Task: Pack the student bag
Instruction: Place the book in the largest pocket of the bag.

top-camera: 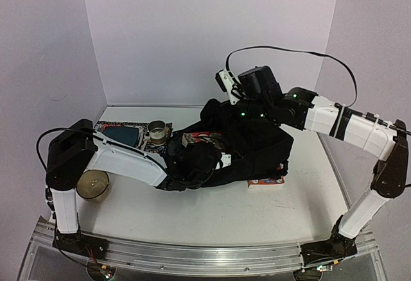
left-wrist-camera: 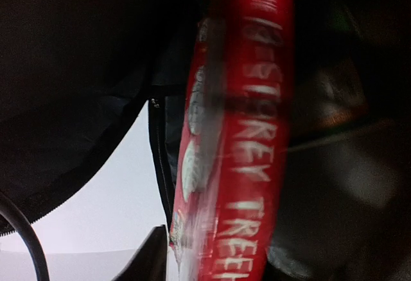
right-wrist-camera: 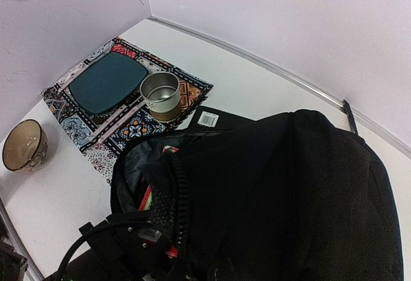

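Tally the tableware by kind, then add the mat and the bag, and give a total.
bowl: 1
metal cup: 1
plate: 1
mat: 1
bag: 1
Total: 5

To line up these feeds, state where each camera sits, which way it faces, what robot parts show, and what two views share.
Top external: above and behind the bases, looking down on the table; left arm reaches into the student bag, right arm above it.
Left wrist: inside the bag, close on a red book; dark tip below, perhaps its finger.
Right wrist: above the bag, looking down; no fingers clearly shown.
Top and right wrist share bag, patterned mat, tin, bowl.
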